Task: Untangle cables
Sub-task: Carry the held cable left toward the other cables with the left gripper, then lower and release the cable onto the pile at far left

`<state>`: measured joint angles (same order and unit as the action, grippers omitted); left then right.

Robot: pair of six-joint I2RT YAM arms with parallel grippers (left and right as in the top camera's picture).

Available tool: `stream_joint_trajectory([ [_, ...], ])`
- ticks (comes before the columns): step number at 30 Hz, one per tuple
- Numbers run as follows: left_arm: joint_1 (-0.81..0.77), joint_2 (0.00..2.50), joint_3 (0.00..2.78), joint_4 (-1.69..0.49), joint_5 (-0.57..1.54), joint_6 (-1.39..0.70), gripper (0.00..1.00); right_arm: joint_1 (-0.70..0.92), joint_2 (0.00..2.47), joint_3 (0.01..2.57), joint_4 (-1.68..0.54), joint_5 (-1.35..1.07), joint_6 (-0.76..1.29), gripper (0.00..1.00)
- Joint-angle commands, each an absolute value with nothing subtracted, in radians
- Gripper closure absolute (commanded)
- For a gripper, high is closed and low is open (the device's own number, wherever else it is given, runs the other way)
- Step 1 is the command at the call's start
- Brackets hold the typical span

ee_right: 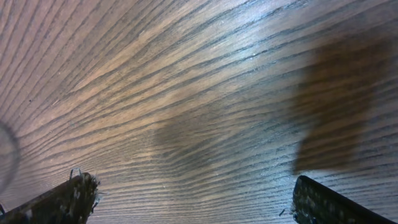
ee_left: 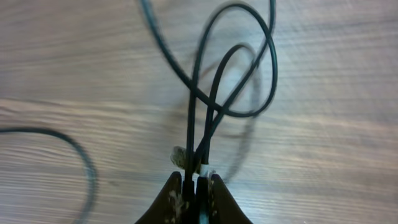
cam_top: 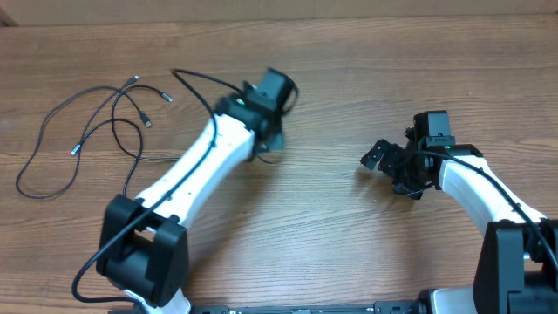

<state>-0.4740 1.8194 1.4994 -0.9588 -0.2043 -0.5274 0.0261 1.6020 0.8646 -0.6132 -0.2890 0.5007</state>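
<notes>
Several thin black cables lie in loose loops on the wooden table at the far left, with small plug ends near the top. In the left wrist view my left gripper is shut on two strands of a black cable, which crosses itself in a loop just ahead of the jaws. From overhead the left gripper sits under its wrist at mid table, right of the cable pile. My right gripper stands wide open over bare wood, its fingertips far apart with nothing between them.
The wooden table fills the view. Another black strand curves across the wood at the left of the left wrist view. The two arm bases stand at the front left and front right.
</notes>
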Motion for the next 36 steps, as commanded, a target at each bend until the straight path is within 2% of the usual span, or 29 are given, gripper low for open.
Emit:
stream_joint_trajectory([
  [1, -0.390, 1.810, 1.561, -0.985, -0.264, -0.493, 0.96, 0.024, 1.597, 0.871, -0.607, -0.292, 0.500, 0.00],
  [12, -0.026, 1.810, 1.567, -0.999, -0.261, -0.493, 0.96, 0.024, 1.597, 0.871, -0.607, -0.292, 0.500, 0.00],
  [17, 0.124, 1.810, 1.567, -0.994, -0.189, -0.495, 0.96, 0.024, 1.597, 0.871, -0.607, -0.292, 0.500, 0.00],
  [25, 0.258, 1.810, 1.566, -0.996, -0.103, -0.494, 0.93, 0.024, 1.597, 0.871, -0.608, -0.292, 0.500, 0.00],
  [27, 0.267, 1.810, 1.566, -0.998, -0.099, -0.494, 0.89, 0.024, 1.597, 0.871, -0.607, -0.292, 0.500, 0.00],
  [29, 0.268, 1.810, 1.566, -0.998, -0.099, -0.494, 0.80, 0.024, 1.597, 0.871, -0.607, -0.292, 0.500, 0.00],
  [30, 0.268, 1.810, 1.566, -0.998, -0.099, -0.494, 0.73, 0.024, 1.597, 0.871, -0.607, -0.292, 0.500, 0.00],
  [33, 0.268, 1.811, 1.566, -0.998, -0.083, -0.494, 0.42, 0.024, 1.597, 0.871, -0.608, -0.292, 0.500, 0.00],
  [36, 0.268, 1.811, 1.566, -1.000, -0.061, -0.493, 0.27, 0.024, 1.597, 0.871, -0.607, -0.292, 0.500, 0.00],
])
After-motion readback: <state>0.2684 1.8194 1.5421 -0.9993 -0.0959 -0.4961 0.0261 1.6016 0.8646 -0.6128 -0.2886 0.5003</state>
